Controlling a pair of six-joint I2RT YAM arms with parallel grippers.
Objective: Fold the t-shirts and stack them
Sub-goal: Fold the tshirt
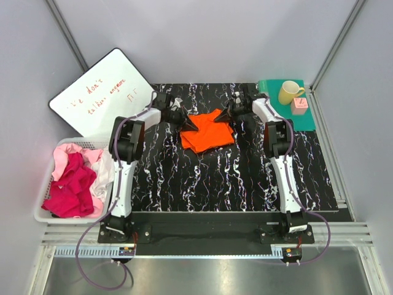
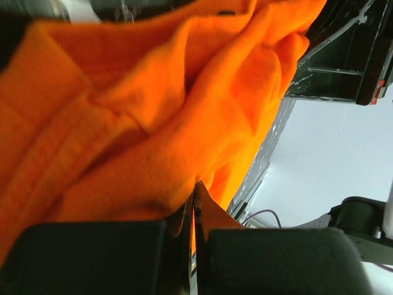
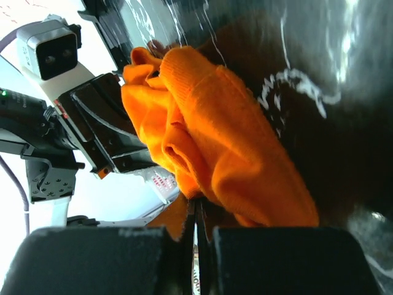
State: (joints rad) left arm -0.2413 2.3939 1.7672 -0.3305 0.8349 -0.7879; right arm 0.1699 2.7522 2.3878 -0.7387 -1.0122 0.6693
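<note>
An orange t-shirt (image 1: 207,132) lies bunched and partly folded on the black marbled table (image 1: 202,178), towards the back middle. My left gripper (image 1: 188,123) pinches its left edge, shut on the cloth; the left wrist view shows the orange t-shirt (image 2: 153,123) filling the frame above the closed left gripper (image 2: 196,189). My right gripper (image 1: 223,115) is shut on the shirt's far right corner, and orange cloth (image 3: 233,153) hangs from the right gripper (image 3: 198,204). Magenta t-shirts (image 1: 70,187) and pale pink ones (image 1: 69,150) lie crumpled in a white basket (image 1: 44,216) at the left.
A whiteboard (image 1: 101,98) with red writing leans at the back left. At the back right a teal mat (image 1: 307,120) carries a yellow mug (image 1: 290,92) and a small pink block (image 1: 299,106). Grey walls enclose the table.
</note>
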